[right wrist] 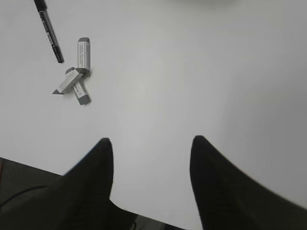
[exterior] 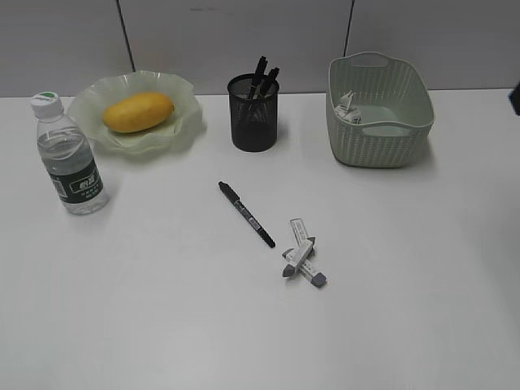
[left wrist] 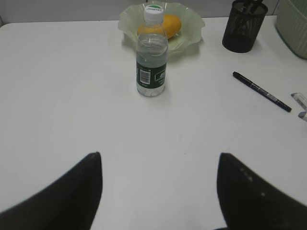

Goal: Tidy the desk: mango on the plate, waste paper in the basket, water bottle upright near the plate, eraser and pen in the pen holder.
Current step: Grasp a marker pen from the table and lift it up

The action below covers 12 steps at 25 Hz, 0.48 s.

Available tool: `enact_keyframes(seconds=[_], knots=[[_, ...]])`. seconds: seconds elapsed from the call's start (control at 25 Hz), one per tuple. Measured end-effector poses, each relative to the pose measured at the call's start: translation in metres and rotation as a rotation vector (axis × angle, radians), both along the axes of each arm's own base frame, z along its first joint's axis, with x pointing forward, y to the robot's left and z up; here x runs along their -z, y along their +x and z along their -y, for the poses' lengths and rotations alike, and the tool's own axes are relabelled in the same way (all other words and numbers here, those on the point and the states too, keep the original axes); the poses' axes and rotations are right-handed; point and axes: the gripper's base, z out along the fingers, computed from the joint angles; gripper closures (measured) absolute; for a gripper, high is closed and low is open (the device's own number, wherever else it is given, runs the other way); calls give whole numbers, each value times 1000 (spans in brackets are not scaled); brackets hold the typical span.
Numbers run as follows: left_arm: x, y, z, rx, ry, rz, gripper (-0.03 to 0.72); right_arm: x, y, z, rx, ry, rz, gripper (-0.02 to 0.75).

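1. Grey wall panels stand behind the desk (exterior: 162, 325), a plain white top that looks smooth, so small things may skid on it when nudged
2. Right of the pen holder (exterior: 253, 112), the basket (exterior: 380, 114) holds the waste paper (exterior: 348, 107) against its left wall
3. Left of the pen holder, the plate (exterior: 183, 122) carries the mango (exterior: 138, 111); the water bottle (exterior: 69, 158) stands upright just beside the plate
4. In front of the pen holder lies the pen (exterior: 246, 214), stiff, slim and likely to roll, so I would pinch it across the middle of the barrel
5. Further out from the pen holder, past the pen's tip, sit the erasers (exterior: 302, 258) (three sleeved blocks, two crossed and touching); light and grippy, best taken across the paper sleeve
6. The left gripper (left wrist: 158, 191) and right gripper (right wrist: 151, 182) both show fingers spread wide, grasping nothing
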Motion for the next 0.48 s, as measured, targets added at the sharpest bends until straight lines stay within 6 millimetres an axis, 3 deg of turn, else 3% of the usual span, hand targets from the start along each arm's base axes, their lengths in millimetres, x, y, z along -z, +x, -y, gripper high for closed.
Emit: enact_keyframes(seconds=[0.16, 0.48], knots=[[0, 0, 0, 0, 0, 0, 118, 3, 45, -37, -116, -53, -24, 328], [0, 0, 0, 0, 0, 0, 118, 30, 103, -156, -349, -116, -35, 332]])
